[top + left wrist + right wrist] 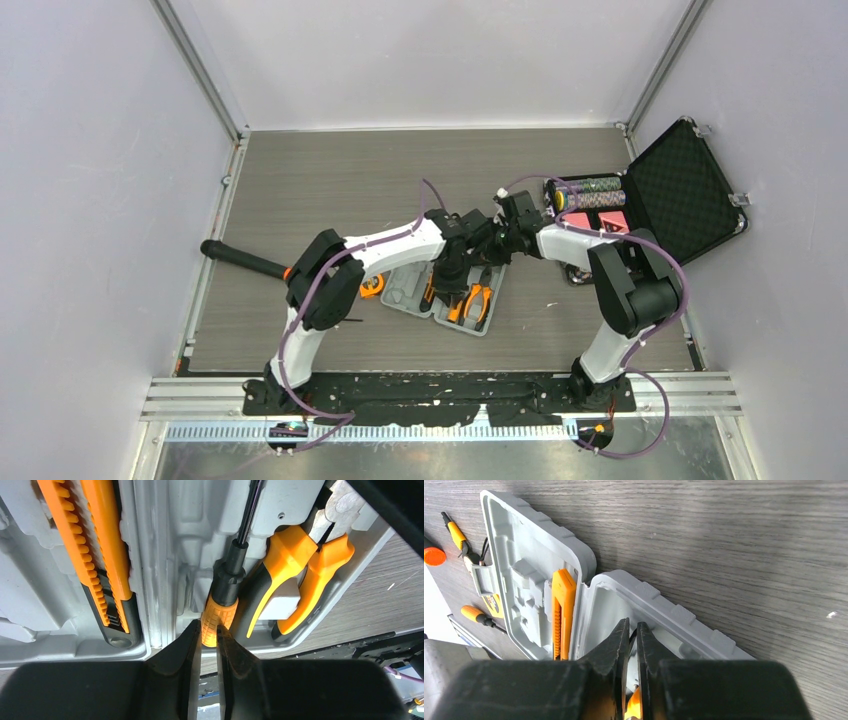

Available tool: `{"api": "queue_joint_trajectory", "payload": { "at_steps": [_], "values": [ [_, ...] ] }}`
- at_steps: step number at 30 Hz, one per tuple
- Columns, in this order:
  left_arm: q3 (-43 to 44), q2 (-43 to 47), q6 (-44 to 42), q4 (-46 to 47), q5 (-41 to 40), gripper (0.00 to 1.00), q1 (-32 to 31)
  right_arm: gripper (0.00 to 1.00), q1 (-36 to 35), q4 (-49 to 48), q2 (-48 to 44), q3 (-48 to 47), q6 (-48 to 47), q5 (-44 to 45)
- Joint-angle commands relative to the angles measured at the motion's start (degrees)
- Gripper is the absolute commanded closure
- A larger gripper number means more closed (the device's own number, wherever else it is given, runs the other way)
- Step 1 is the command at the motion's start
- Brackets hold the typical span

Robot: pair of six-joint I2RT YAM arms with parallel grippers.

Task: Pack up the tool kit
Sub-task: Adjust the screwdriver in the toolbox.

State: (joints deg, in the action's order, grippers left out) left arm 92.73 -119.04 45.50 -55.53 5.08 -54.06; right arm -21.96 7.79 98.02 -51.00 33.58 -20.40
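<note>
So we've got the wood-grain table (300, 180) with the big black case (680, 190) open at its right edge. Our grey tool case (408, 292) lies open flat near the middle, right under both wrists. The pliers (295, 555) sit in the case's right half and the orange knife (100, 545) in the other. The left claw (208, 628) is nearly closed over the butt of the screwdriver (222, 585), which lies just beside the pliers. The right claw (633, 625) is pinched nearly closed over the case, and we can't tell if it's got anything.

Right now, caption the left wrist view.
Left gripper at the orange-and-black screwdriver lying in a grey moulded plastic case, beside orange-handled pliers.
</note>
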Motion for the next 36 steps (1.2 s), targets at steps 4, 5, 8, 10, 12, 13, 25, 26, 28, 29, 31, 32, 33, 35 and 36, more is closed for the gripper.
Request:
{"api": "queue_joint_trajectory", "payload": {
  "at_steps": [4,5,8,10,12,13,25,26,28,29,31,32,33,35,36],
  "values": [
    [1.6,-2.6,-1.2,-2.2,-0.5,0.84,-0.5,0.94,-0.4,3.0,2.2,0.5,-1.1,4.7],
    [1.8,-2.8,-1.2,-2.2,-0.4,0.85,-0.5,0.94,-0.3,3.4,2.3,0.7,-1.6,5.0],
    [1.9,-3.6,-1.3,-2.2,0.2,0.87,-0.5,0.95,-0.4,4.1,2.5,1.4,-2.9,6.8],
    [2.0,-4.1,-1.4,-2.2,0.6,0.88,-0.6,0.95,-0.8,5.0,2.7,1.7,-4.3,8.8],
    [1.9,-4.5,-1.4,-2.0,0.9,0.89,-0.6,0.95,-1.6,5.8,2.7,2.1,-5.5,11.0],
    [1.9,-4.7,-1.4,-2.0,1.0,0.89,-0.6,0.95,-2.4,6.0,2.6,2.3,-6.0,11.9],
    [-3.4,-3.0,0.0,1.4,1.7,0.96,1.0,0.95,-10.2,8.5,5.0,7.7,-2.0,30.1],
    [-4.4,-2.7,0.1,1.9,1.8,0.97,1.2,0.95,-10.3,7.4,5.4,8.2,-1.4,30.2],
    [-5.0,-2.5,0.3,2.4,1.8,0.97,1.3,0.95,-10.2,5.8,6.2,8.7,-1.4,31.1],
    [-5.1,-2.5,0.2,2.5,2.0,0.97,1.3,0.95,-10.1,5.4,6.7,8.1,-1.5,32.2],
    [-5.0,-2.9,0.3,2.6,2.5,0.97,1.3,0.95,-9.5,4.7,8.0,7.3,-1.8,31.6],
    [-5.1,-3.0,0.1,2.5,2.5,0.97,1.3,0.95,-9.4,4.2,8.6,7.4,-1.4,31.0],
    [-5.2,-2.9,0.2,2.6,2.6,0.97,1.3,0.95,-9.4,3.9,9.0,7.9,-1.1,29.7],
    [-5.6,-2.6,0.3,3.0,2.5,0.97,1.3,0.95,-9.3,2.8,9.0,9.4,-0.7,28.0],
    [-5.7,-2.5,0.3,3.2,2.6,0.97,1.3,0.95,-9.1,1.9,8.7,9.7,-0.7,27.2]
  ]
}}
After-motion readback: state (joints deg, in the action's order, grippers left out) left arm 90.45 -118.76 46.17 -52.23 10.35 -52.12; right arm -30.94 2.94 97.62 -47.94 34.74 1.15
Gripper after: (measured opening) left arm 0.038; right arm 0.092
